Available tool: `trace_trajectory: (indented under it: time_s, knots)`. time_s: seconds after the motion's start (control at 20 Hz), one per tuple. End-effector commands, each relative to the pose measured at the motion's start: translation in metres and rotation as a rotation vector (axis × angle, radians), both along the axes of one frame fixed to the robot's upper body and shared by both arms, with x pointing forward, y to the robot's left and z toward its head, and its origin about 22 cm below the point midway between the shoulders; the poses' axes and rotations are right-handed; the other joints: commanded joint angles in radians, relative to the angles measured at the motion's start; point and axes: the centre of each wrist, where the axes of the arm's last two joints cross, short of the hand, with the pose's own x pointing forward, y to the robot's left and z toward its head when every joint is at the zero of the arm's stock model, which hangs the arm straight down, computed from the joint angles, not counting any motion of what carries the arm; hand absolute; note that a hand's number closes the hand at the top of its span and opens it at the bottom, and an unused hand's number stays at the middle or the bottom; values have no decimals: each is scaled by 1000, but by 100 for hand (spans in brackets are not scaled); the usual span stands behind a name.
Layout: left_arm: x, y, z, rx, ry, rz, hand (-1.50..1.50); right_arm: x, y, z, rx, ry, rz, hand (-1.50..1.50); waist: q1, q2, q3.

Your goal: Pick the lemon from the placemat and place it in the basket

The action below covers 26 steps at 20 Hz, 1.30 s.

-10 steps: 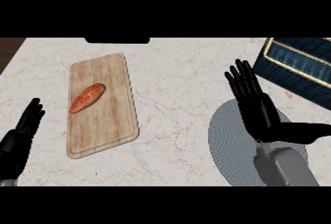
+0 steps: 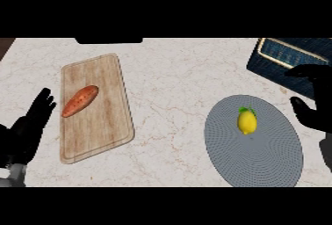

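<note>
A yellow lemon (image 2: 246, 122) with a green stem end lies on the upper part of the round grey placemat (image 2: 256, 160). The dark blue basket (image 2: 285, 57) stands at the far right corner of the counter. My right hand (image 2: 315, 103) shows at the right edge, between basket and placemat, to the right of the lemon and apart from it. It is open, thumb and fingers spread, holding nothing. My left hand (image 2: 29, 127) rests open at the left edge, fingers up.
A wooden cutting board (image 2: 97, 136) lies at the left with an orange sweet potato (image 2: 80, 101) on it. Bare marble counter (image 2: 172, 88) separates board and placemat.
My right hand has moved to the right, off the placemat, and the lemon it hid now shows. The left hand has moved a little closer to the cutting board.
</note>
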Motion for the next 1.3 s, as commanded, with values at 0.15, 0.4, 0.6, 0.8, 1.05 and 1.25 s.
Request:
trace_trajectory:
  time_s: [0.15,0.4,0.6,0.8,1.05,1.25]
  knots:
    - [29,2,9,-60,59,-27,0,-19,67,-20,-99,-213,-162,-150,6,-12,-4]
    - [38,-15,3,-55,69,-15,0,-41,80,21,-177,-29,-239,-150,5,-15,-5]
    - [39,0,17,-38,63,-7,0,-37,37,73,-441,128,-312,-150,-10,-20,-7]
    - [34,4,8,-45,83,8,0,-39,-5,104,-733,223,-592,-150,-28,-21,-11]
    - [32,4,6,-50,80,-7,0,-55,-22,170,-795,377,-718,-150,0,-17,-6]
    - [32,-4,2,-50,85,-21,0,-64,-39,172,-901,518,-522,-150,0,-15,-4]
